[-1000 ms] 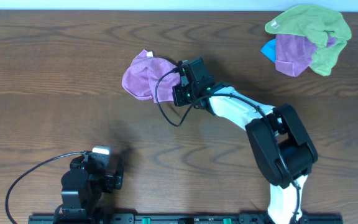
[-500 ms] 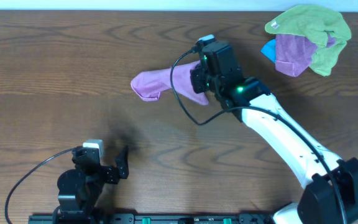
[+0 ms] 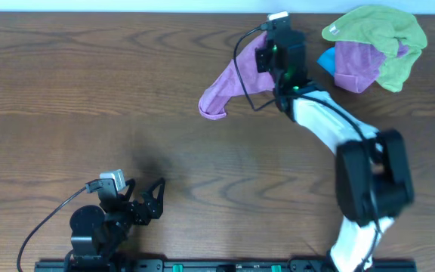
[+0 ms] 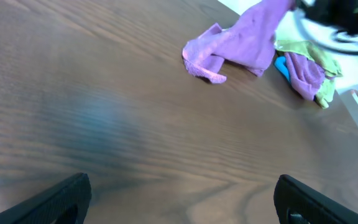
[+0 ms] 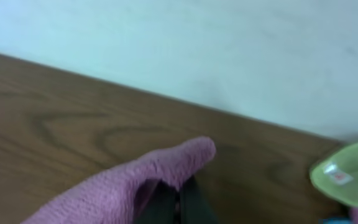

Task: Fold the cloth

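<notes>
Holding: my right gripper is clamped on one end of the purple cloth.
Cloth: it trails from my right fingers to the table, its far end bunched there.
Idle: my left gripper gapes wide, empty, well apart from the cloth.
Neighbour: a pile of cloths lies near my right gripper.

The purple cloth is showing a soft, matt, fleecy weave, while the wooden table is gleaming faintly along its smooth dark grain and the right arm is wearing glossy white plastic shells.
</notes>
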### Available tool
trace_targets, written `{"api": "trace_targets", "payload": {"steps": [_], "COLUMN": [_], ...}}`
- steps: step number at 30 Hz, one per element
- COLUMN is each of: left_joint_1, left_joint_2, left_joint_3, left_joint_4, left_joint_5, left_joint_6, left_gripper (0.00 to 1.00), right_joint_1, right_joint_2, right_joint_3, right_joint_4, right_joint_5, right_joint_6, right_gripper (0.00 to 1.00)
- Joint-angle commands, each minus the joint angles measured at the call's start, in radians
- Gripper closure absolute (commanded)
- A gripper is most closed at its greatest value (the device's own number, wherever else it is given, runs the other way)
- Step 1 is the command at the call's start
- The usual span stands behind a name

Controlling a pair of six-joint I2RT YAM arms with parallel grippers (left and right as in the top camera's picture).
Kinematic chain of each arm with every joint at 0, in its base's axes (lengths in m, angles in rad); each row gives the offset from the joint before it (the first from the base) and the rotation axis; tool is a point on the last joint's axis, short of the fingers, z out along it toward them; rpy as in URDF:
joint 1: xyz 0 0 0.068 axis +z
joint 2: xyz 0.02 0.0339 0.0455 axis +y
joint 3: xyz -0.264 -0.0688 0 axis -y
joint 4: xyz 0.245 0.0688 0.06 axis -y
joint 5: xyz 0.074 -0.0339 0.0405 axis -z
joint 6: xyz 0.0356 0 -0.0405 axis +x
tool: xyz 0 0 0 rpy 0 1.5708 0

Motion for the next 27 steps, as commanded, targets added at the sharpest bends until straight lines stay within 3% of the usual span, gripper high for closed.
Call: {"api": "trace_targets", "payload": {"steps": [1, 3, 4, 5, 6, 7, 8, 13, 17, 21, 27], "left_joint_1": [-0.003, -0.003, -0.003, -0.003, -0.003, -0.003, -0.003, -0.003, -0.003, -0.003, -0.003], "left_joint_2": [-0.005, -0.005, -0.005, -0.005, -0.005, -0.005, -0.005, -0.005, -0.005, -0.004, 0.058], "left_joint_3": [-0.005, -0.005, -0.005, -0.005, -0.005, -0.005, -0.005, -0.005, -0.005, -0.005, -0.005], "left_joint_4": [0.003, 0.003, 0.003, 0.004, 0.004, 0.004, 0.004, 0.015, 0.048, 0.106, 0.124], "left_joint_5": [0.024, 0.020, 0.018, 0.017, 0.017, 0.017, 0.017, 0.014, 0.013, 0.014, -0.009], "left_joint_6": [-0.013, -0.012, -0.013, -0.012, -0.012, -0.013, -0.012, -0.013, -0.012, -0.018, -0.129], "left_gripper": [0.05, 0.05, 0.05, 0.05, 0.05, 0.05, 0.05, 0.05, 0.05, 0.05, 0.05], "right_joint_1": [0.005, 0.013, 0.016, 0.021, 0.027, 0.034, 0.043, 0.087, 0.076, -0.010, -0.133], "right_joint_2": [0.101, 0.148, 0.154, 0.155, 0.154, 0.148, 0.143, 0.013, -0.109, -0.120, -0.041], "right_joint_3": [0.058, 0.112, 0.123, 0.133, 0.142, 0.153, 0.162, 0.167, 0.167, 0.162, 0.135], "right_joint_4": [0.065, 0.066, 0.064, 0.066, 0.067, 0.066, 0.066, -0.133, -0.557, -0.821, -0.849], "right_joint_5": [0.016, 0.037, 0.048, 0.072, 0.106, 0.147, 0.191, 0.344, 0.310, 0.084, -0.137], "right_joint_6": [-0.032, -0.033, -0.032, -0.032, -0.032, -0.033, -0.033, -0.027, 0.228, 0.467, 0.642], "right_gripper": [0.99, 0.98, 0.78, 0.48, 0.33, 0.12, 0.04, 0.01, 0.01, 0.01, 0.06]}}
